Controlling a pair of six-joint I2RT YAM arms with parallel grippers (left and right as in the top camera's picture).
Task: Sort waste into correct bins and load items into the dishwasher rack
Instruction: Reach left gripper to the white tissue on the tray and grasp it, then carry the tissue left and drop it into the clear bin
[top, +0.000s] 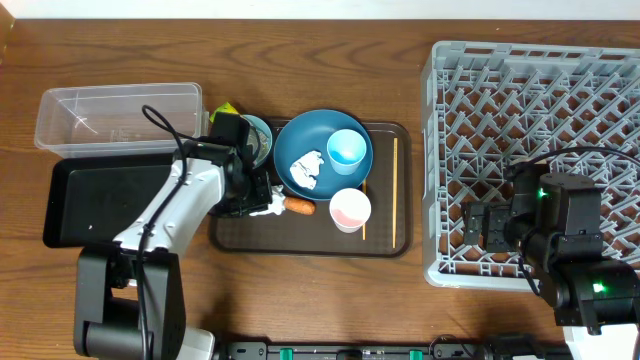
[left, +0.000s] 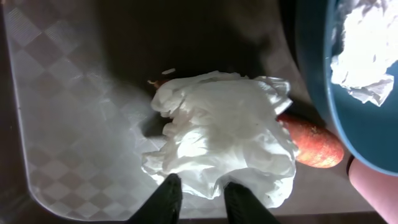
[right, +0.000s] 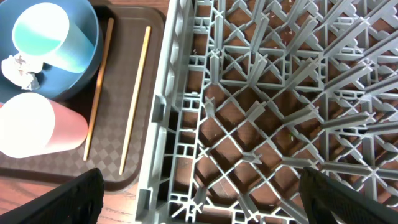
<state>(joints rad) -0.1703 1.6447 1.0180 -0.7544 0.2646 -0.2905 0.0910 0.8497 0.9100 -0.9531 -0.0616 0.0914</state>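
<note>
My left gripper (left: 202, 190) is over the brown tray's left part (top: 262, 200), its fingers part open at the near edge of a crumpled white tissue wad (left: 224, 143). An orange carrot (left: 314, 146) sticks out to the right of the wad. A second tissue wad (top: 305, 168) lies in the blue dish (top: 320, 150) beside the light-blue cup (top: 348, 148). The pink cup (top: 350, 208) and two chopsticks (top: 395, 185) lie on the tray. The pale-blue bowl (top: 258, 135) is partly hidden by my left arm. My right gripper (right: 199, 199) is open and empty over the grey rack's (top: 540, 150) front left corner. No rice shows.
The clear tub (top: 115, 115) stands at the back left, with the black tray (top: 100, 200) in front of it under my left arm. A yellow wrapper (top: 228, 108) peeks out behind the bowl. The brown serving tray (top: 310, 240) lies between bins and rack.
</note>
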